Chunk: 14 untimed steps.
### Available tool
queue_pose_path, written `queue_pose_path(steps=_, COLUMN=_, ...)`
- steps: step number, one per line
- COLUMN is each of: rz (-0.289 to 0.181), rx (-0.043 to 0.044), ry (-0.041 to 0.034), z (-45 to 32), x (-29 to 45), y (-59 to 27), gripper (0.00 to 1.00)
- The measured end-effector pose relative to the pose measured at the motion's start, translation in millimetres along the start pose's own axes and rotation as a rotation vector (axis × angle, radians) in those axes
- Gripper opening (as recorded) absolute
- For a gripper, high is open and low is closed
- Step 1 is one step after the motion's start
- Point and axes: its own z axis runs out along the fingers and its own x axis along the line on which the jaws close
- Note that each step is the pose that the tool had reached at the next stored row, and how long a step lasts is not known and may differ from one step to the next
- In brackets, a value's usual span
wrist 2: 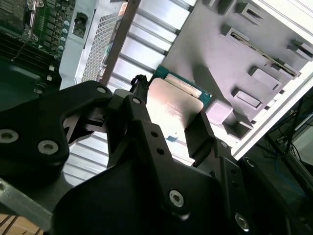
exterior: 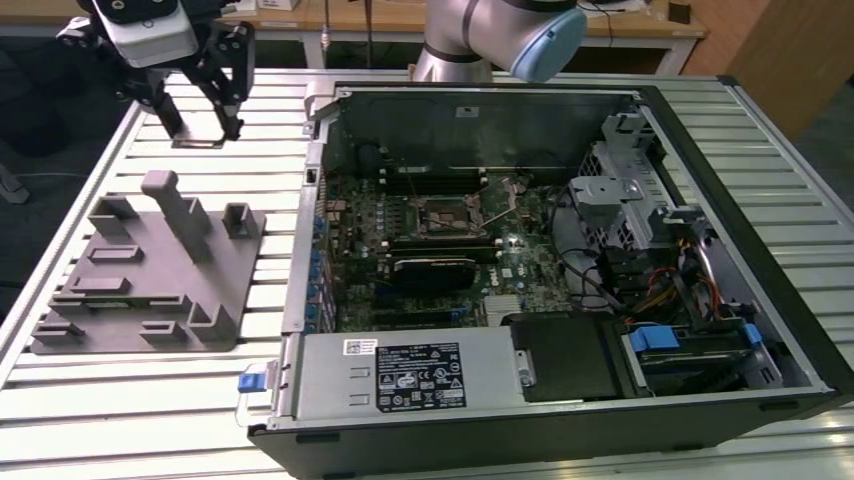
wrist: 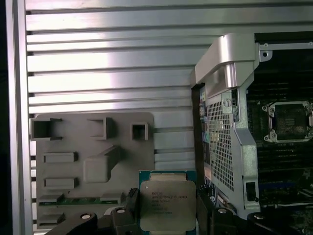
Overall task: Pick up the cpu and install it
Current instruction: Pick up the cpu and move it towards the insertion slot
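The cpu [wrist: 167, 204] is a small square chip with a silver top and a green edge. My gripper [wrist: 166, 198] is shut on it, one black finger on each side. In the second wrist view its shiny top [wrist 2: 172, 105] sits between the fingers [wrist 2: 143, 110]. In the exterior view the gripper [exterior: 203, 135] hangs over the slatted table at the far left, beyond the grey fixture [exterior: 147, 270], with the cpu [exterior: 200, 143] seen as a thin flat piece at the fingertips. The open computer case holds the silver socket frame [exterior: 441, 215], well to the exterior view's right of the gripper.
The grey fixture [wrist: 93, 156] has upright posts and slots. The computer case's metal wall [exterior: 310, 200] stands between the gripper and the motherboard [exterior: 441, 250]. The socket [wrist: 289, 120] lies inside the case. The arm's base [exterior: 461, 40] is behind the case.
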Motion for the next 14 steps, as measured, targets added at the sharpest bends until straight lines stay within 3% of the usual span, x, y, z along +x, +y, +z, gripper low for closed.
queue_pose_path(steps=14, rz=0.0, rx=0.0, ry=0.0, z=0.5, x=-13.1, y=2.2, gripper=0.55)
